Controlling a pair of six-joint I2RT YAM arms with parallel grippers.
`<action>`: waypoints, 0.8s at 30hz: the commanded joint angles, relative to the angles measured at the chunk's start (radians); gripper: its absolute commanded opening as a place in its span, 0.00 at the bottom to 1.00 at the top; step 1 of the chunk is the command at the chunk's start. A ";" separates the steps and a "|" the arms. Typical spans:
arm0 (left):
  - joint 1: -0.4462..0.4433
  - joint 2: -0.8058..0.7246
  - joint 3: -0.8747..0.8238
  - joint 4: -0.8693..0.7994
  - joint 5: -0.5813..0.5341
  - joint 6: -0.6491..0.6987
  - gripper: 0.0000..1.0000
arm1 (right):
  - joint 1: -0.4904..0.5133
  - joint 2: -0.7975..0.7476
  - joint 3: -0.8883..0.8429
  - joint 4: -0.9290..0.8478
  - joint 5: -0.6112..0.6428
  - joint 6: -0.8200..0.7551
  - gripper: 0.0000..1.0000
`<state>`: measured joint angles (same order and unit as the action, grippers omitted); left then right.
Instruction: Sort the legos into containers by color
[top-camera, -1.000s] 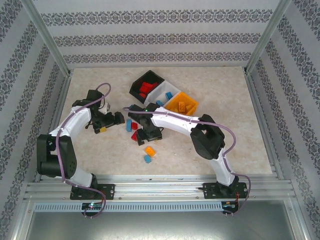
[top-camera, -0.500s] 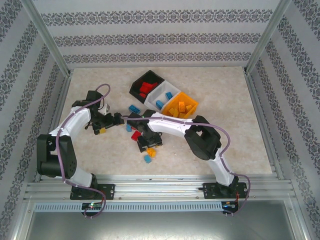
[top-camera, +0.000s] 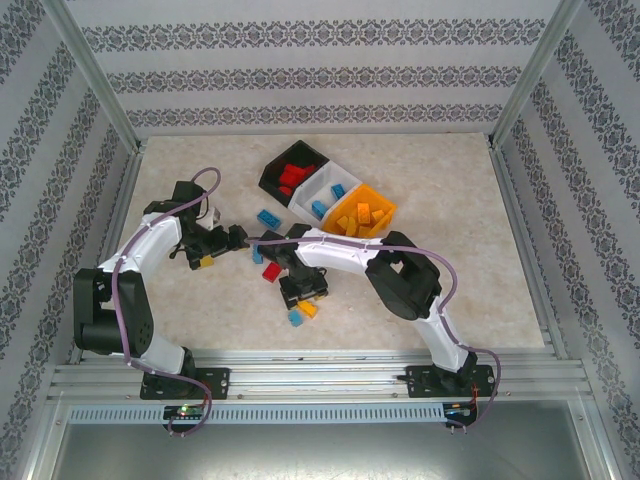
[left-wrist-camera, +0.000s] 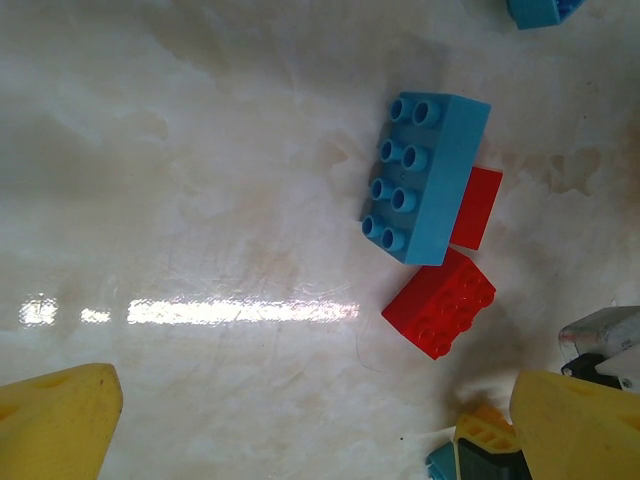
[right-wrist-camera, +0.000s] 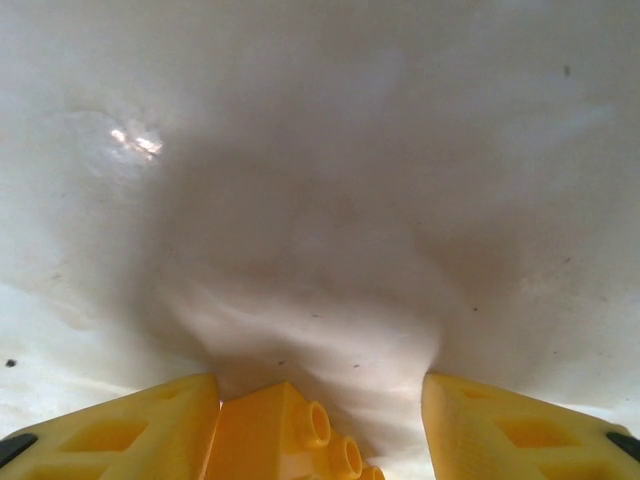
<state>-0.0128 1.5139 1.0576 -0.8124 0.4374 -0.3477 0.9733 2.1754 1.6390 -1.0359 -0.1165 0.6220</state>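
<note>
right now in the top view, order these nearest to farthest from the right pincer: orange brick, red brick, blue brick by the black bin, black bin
1. orange brick, between the right pincer's fingers
2. red brick, just behind it to the left
3. blue brick, farther back on the left
4. black bin, rearmost, left end of the row

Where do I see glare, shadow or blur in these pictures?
Left wrist: a bright streak of glare crosses the table left of the lower red brick; the blue brick is sharp. Right wrist: a broad dark shadow on the table, a small glint upper left, the orange brick soft. Top external: even light, no glare.
</note>
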 joint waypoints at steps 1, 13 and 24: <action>0.008 -0.017 -0.014 -0.028 0.012 -0.011 1.00 | 0.008 -0.038 -0.038 -0.018 0.021 0.014 0.60; 0.009 -0.015 -0.020 -0.018 0.026 -0.015 1.00 | 0.009 -0.116 -0.199 0.038 0.017 0.068 0.63; 0.008 -0.020 -0.021 -0.017 0.030 -0.016 1.00 | -0.017 -0.165 -0.234 0.056 0.046 0.073 0.31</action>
<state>-0.0128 1.5139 1.0424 -0.8124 0.4526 -0.3481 0.9634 2.0407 1.4303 -0.9344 -0.0929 0.6842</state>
